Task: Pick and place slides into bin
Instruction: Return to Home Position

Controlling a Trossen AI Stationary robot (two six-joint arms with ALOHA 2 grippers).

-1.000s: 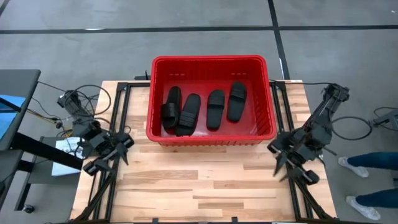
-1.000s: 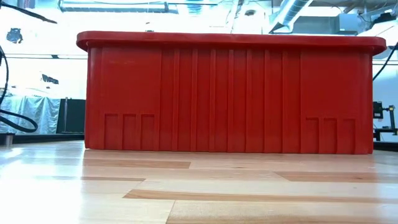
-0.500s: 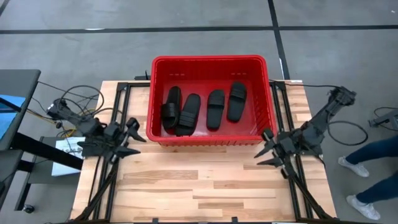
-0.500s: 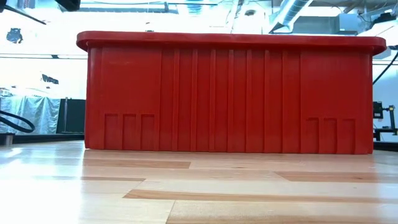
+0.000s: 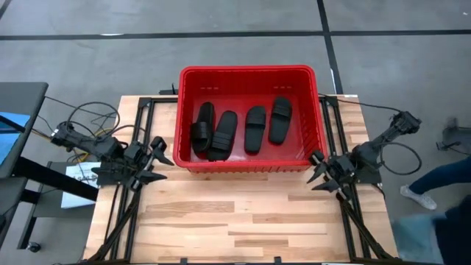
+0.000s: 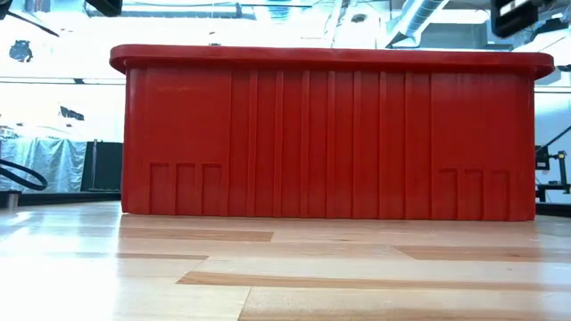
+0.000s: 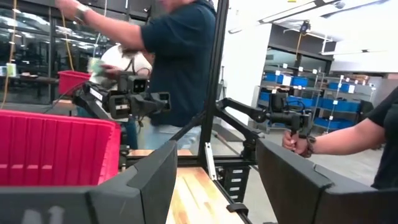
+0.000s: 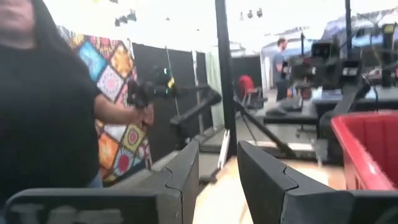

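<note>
Four slides (image 5: pixel 255 129) lie side by side inside the bin (image 5: pixel 247 71), their long axes running from its front wall to its back wall. The left gripper (image 5: pixel 163 160) hangs off the bin's front-left corner and the right gripper (image 5: pixel 315 171) off its front-right corner. Both have their fingers spread and hold nothing.

Even overhead light on table (image 5: pixel 243 221), soft shadows; low view backlit (blown-out glare behind bin (image 6: pixel 330 134)).

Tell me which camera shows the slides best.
The high view: looking straight down, it shows all four slides lying inside the red bin. The low view shows only the bin's outer wall. Both wrist views catch just a part of the bin and no slides.
</note>
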